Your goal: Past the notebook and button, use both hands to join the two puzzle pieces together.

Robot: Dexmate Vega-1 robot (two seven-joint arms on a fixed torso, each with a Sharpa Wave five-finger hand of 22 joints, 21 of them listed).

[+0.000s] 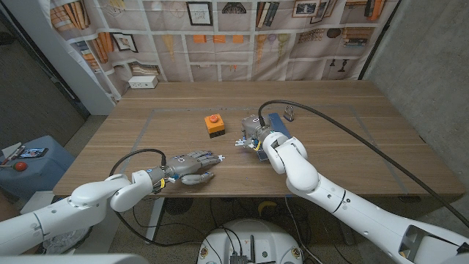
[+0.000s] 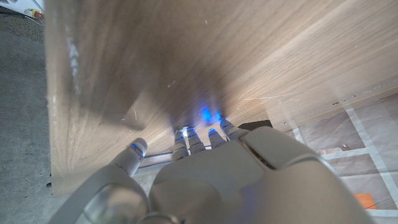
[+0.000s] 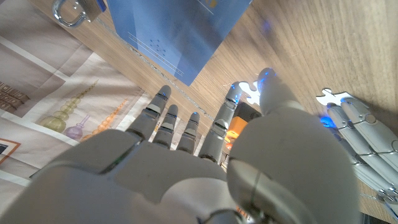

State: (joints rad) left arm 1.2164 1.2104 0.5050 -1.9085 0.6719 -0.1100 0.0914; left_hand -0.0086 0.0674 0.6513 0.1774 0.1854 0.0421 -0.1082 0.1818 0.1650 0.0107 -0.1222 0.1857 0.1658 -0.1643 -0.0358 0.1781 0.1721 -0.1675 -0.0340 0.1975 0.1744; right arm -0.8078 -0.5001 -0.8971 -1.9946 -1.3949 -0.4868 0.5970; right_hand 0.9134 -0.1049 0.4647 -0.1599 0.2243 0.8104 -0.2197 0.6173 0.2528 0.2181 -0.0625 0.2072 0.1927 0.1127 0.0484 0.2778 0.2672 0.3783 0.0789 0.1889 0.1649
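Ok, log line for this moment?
phase: before joining | left hand: fingers out, puzzle piece at the tips | right hand: other piece at its thumb, grip unclear | pieces apart

Wooden table (image 1: 352, 147) before a printed bookshelf backdrop (image 1: 242, 37), grey wall (image 1: 432, 59) alongside.

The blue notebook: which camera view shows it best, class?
The right wrist view: the blue notebook appears large, its cover and corner plain. In the head view the right hand covers most of it, leaving a blue strip.
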